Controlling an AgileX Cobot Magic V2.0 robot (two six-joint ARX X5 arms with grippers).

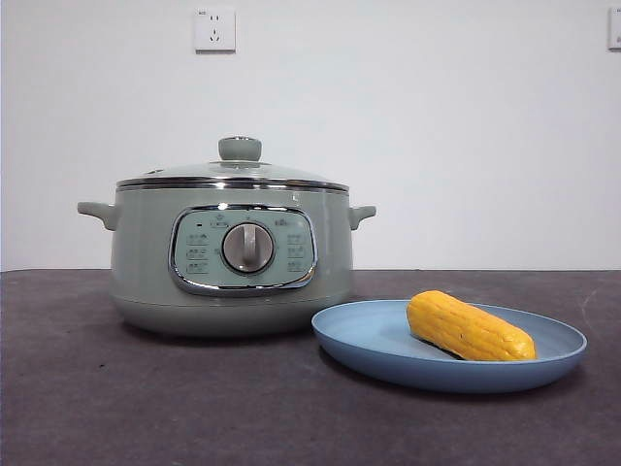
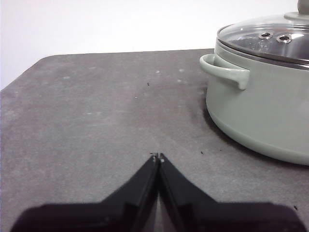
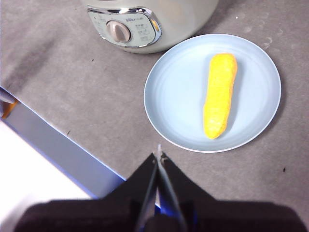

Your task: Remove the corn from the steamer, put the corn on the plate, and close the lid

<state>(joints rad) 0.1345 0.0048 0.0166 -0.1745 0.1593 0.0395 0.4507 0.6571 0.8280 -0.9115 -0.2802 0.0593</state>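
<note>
The sage-green steamer [image 1: 231, 257] stands on the dark table with its glass lid [image 1: 233, 173] seated on it. The corn [image 1: 470, 327] lies on the light-blue plate [image 1: 361, 340] just right of the steamer. In the right wrist view the corn [image 3: 219, 95] lies across the plate [image 3: 169, 96], and my right gripper [image 3: 158, 155] is shut and empty, above the table near the plate's rim. My left gripper [image 2: 157, 157] is shut and empty, low over bare table beside the steamer [image 2: 260, 111], with the lid [image 2: 265, 41] in view. Neither arm shows in the front view.
The table's front edge [image 3: 53, 145] runs past my right gripper. A white wall with a socket [image 1: 214, 29] stands behind the table.
</note>
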